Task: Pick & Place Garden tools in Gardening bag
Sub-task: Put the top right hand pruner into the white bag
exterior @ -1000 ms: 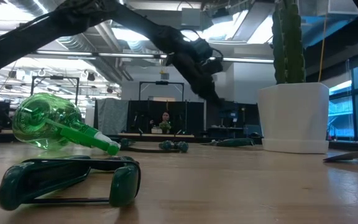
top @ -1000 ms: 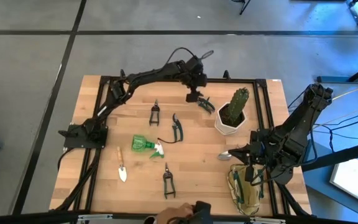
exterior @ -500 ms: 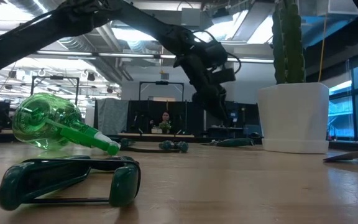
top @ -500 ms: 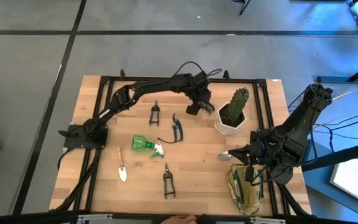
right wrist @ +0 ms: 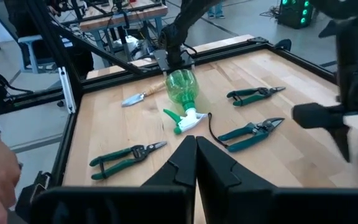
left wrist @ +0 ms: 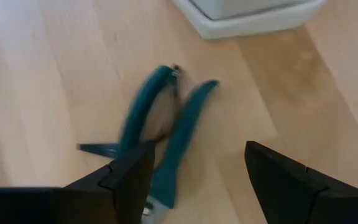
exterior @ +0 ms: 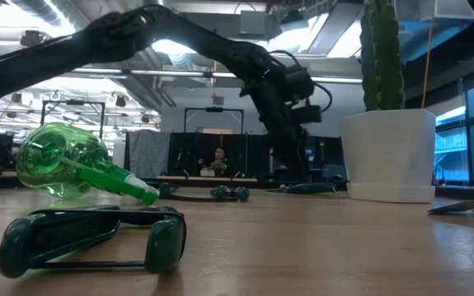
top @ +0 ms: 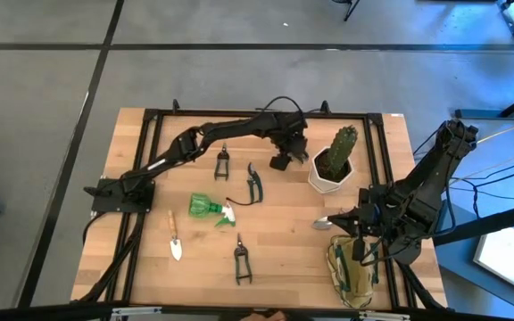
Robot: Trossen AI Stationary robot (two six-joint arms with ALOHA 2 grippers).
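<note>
The left gripper (left wrist: 191,171), fingers spread, hovers over the teal-handled pruning shears (left wrist: 160,127) lying just beside the white hexagonal ceramic pot (top: 330,174); it should probably straddle both handles squarely before pinching, clear of the pot. The shears lie flat, slim, handles slightly apart, though blurred. The right gripper (right wrist: 196,155), fingers pressed together, waits by the olive-khaki fabric gardening bag (top: 351,276).

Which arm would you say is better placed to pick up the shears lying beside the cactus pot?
The left. Its gripper hangs open right over those teal-handled shears by the white pot, while the right gripper waits shut near the gardening bag.
</note>
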